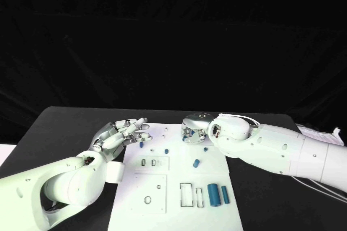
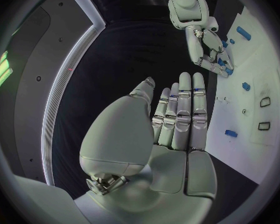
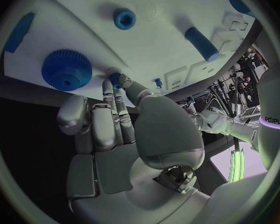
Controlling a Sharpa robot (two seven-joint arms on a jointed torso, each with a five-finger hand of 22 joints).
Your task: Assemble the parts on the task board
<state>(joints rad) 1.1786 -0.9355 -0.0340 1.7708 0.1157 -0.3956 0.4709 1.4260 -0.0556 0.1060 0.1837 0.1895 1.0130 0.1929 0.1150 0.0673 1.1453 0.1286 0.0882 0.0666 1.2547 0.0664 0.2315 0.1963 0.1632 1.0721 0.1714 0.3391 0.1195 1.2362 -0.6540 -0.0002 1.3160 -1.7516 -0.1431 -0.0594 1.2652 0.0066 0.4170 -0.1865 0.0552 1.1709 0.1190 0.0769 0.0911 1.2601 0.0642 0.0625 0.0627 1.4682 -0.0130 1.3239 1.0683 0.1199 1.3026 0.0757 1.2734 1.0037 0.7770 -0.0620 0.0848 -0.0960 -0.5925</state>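
We are seeing the task board (image 1: 173,201) lying mid-table with blue parts (image 1: 214,192) on it. Our right hand (image 3: 118,119) is pinching a small blue part (image 3: 115,77) beside the gear (image 3: 67,69). Our left hand (image 1: 123,133) is hovering, fingers apart, holding nothing.

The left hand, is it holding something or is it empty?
Empty. The left hand has its fingers stretched out side by side, palm bare, beside the task board.
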